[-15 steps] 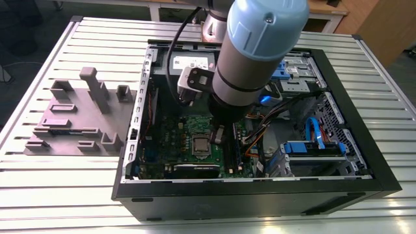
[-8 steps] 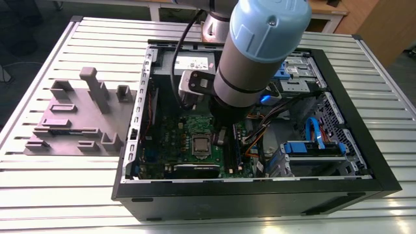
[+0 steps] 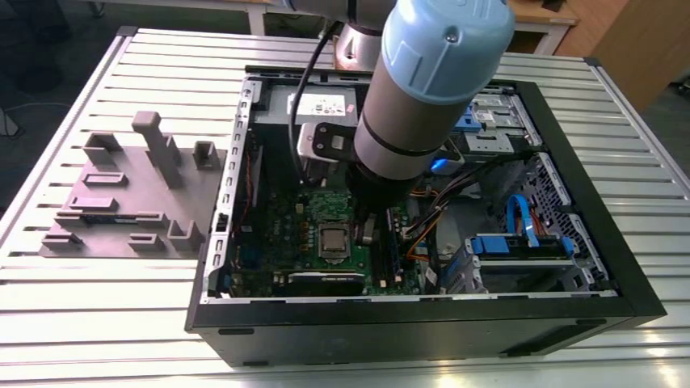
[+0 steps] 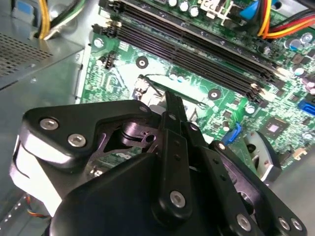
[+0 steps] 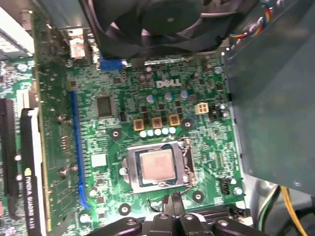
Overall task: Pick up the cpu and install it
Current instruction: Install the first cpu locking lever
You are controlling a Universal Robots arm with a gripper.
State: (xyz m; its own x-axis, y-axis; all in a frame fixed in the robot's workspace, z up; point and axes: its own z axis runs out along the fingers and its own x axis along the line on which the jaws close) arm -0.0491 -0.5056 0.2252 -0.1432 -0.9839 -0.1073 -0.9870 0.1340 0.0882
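The cpu (image 5: 156, 165) lay flat and square in its socket (image 5: 158, 166) on the motherboard (image 5: 123, 123) — seated inside the silver frame, which suggested the placing was already done, though whether the frame was latched could not be told. The end effector (image 5: 173, 200) hung just beside the socket's edge with nothing in its grasp, its fingertips drawn together in the first wrist view, near the memory slots (image 4: 197, 49). Around this, the open computer case (image 3: 603, 242) lay on its side on the slatted table (image 3: 129, 323) so the arm (image 3: 431, 73) could reach straight down, a grey fixture block (image 3: 129, 194) beside it.
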